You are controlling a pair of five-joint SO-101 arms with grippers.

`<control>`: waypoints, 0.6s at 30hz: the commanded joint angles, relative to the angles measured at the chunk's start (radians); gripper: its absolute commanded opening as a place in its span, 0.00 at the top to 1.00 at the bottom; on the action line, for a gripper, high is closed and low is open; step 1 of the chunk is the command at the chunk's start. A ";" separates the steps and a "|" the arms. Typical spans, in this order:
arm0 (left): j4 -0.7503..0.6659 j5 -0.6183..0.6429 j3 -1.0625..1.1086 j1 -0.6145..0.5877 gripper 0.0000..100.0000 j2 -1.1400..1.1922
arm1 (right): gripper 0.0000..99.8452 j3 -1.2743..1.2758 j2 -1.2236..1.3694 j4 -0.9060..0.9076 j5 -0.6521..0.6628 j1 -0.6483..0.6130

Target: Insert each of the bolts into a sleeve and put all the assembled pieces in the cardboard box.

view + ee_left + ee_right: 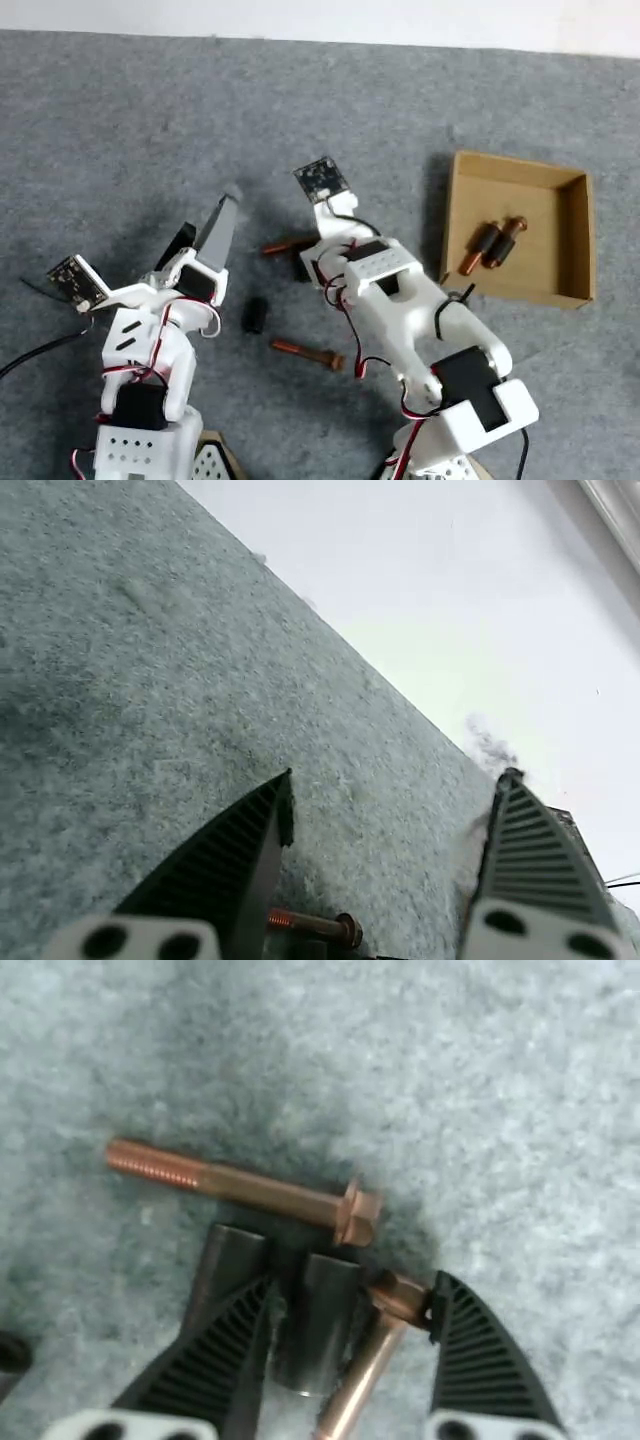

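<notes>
Closest to us, our right gripper stands spread around a black sleeve and a copper bolt touching it on the grey mat. A second bolt lies just beyond. Our left gripper is also spread, above the mat. Two assembled pieces lie in the cardboard box.

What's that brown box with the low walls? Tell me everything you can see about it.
The cardboard box is a shallow, open-topped, roughly square tray of plain brown card with low upright walls. It lies flat on the grey mat. Inside lie two sleeved bolts, copper-coloured with dark sleeves, side by side on its floor. Nothing else touches it.
</notes>
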 commanded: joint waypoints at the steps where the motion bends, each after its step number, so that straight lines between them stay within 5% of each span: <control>1: -0.029 -0.005 -0.010 -0.004 0.71 -0.018 | 0.93 -0.019 -0.004 0.010 0.003 0.005; 4: -0.029 -0.005 -0.007 -0.004 0.71 -0.018 | 1.00 -0.019 -0.004 0.010 0.006 0.005; 18: -0.029 -0.008 -0.004 -0.004 0.71 -0.018 | 0.99 -0.019 -0.012 0.010 0.008 0.018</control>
